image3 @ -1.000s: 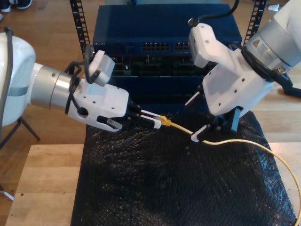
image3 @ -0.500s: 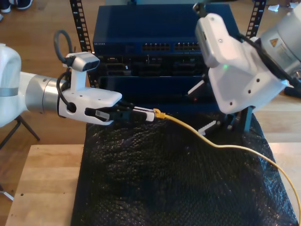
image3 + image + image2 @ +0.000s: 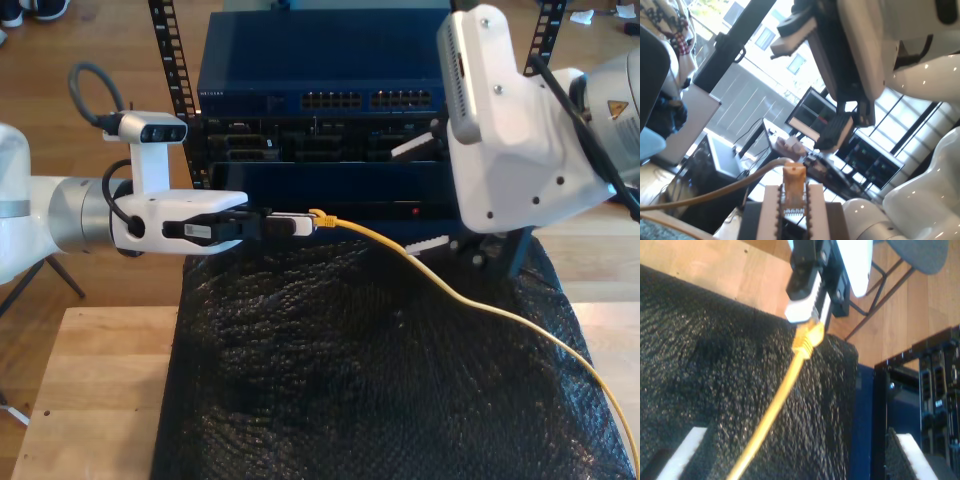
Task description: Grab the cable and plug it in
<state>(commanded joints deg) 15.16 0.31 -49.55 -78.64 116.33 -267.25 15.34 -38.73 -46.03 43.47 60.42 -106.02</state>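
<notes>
My first gripper is coming in from the exterior view's left, pinching the cable right at its plug end, in front of the blue rack unit. Cable is trailing off toward the exterior view's right, sagging over the black bubble-wrap mat on the wooden tabletop. My second gripper is hanging w/ fingers spread, gripping nothing, near the rack at the exterior view's right.

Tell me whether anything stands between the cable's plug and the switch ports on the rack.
Nothing visible does. My first gripper holds the plug of the cable in open air before the rack; my second gripper sits aside toward the exterior view's right.
</notes>
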